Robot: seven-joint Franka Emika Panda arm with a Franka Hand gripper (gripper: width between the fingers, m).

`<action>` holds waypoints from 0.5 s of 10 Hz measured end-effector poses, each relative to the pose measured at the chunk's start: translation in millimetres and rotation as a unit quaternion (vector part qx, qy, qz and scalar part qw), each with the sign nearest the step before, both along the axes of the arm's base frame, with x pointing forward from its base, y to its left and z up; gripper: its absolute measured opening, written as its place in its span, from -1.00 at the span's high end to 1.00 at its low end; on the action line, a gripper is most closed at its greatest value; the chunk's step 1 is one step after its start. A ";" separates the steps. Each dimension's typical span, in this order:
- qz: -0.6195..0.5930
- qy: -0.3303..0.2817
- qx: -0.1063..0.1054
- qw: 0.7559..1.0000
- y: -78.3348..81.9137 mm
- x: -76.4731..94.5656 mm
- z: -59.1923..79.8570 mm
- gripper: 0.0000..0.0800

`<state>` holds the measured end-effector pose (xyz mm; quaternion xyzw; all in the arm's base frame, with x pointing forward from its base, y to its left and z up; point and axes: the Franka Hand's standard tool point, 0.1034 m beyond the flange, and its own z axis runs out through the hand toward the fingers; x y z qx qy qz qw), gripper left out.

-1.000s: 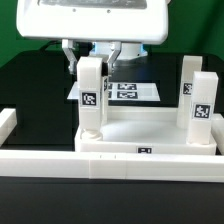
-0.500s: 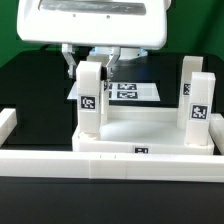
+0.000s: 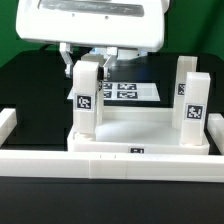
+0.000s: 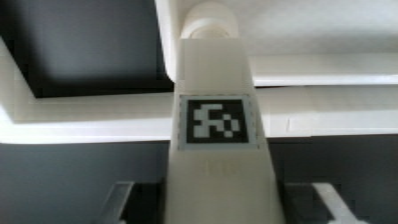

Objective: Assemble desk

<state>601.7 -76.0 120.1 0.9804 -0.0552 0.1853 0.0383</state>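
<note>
My tool (image 3: 91, 62) pinches the top of a leg (image 3: 86, 97) standing in the tabletop's (image 3: 140, 137) corner socket on the exterior view's left. Over the last second the whole desk has slid toward that side, so I judge the leg is being screwed in and dragging the tabletop along.

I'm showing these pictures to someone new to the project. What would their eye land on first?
First the white leg standing on the tabletop's corner at the exterior view's left, with the claw closed around its top under the big white robot head. Next, two more legs upright at the right corners, each with a black-and-white tag. Behind lies the marker board on the black table.
</note>
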 end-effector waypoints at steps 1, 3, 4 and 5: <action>0.000 0.000 0.000 1.000 0.0 0.0 0.0 0.27; 0.000 0.000 0.000 1.000 -0.1 0.0 0.0 -0.52; 0.000 0.000 0.000 1.000 -0.1 0.0 0.0 -0.59; 0.000 0.000 0.000 1.000 -0.1 0.0 0.0 -0.59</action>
